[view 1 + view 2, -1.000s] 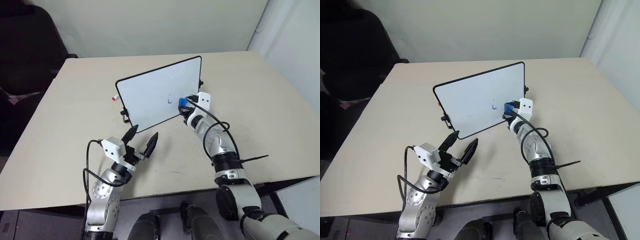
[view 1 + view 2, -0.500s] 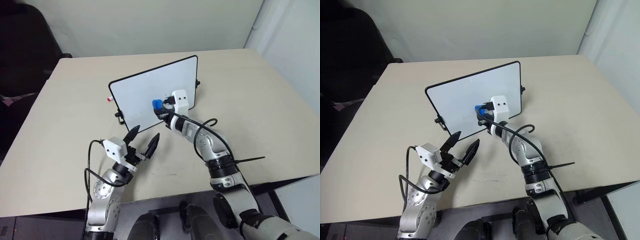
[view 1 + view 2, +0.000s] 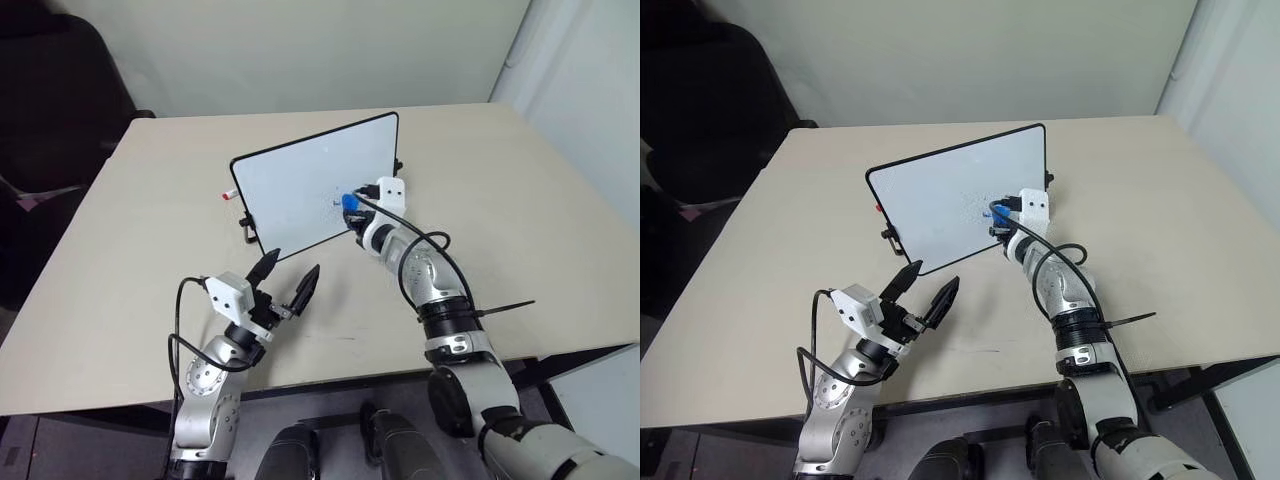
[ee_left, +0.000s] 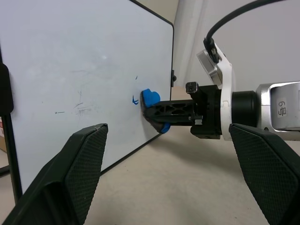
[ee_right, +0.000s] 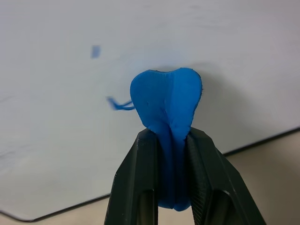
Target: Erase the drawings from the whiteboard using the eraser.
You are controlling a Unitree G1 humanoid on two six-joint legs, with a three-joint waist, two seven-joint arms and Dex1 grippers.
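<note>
We show the table (image 3: pixel 120 250), which carries the whiteboard (image 3: pixel 300 185) propped upright on small black feet, its long axis running left to right and its face turned toward both arms. The right gripper (image 4: pixel 157 112) is clamped tight on the eraser (image 5: pixel 166 101), squeezing the blue block so that it bulges above the fingertips and presses flat against the board's lower right area. What remains of the drawings (image 5: pixel 117 104) is a short blue stroke touching the eraser's edge on its left, plus a tiny fleck (image 5: pixel 95 51) higher up; faint grey smears lie further left. We judge that the next wipe must therefore travel leftward. The left gripper (image 3: pixel 284 282) hovers with fingers spread and empty, close to the board's lower left corner. A marking "6" (image 4: pixel 281 108) shows on the right wrist.
</note>
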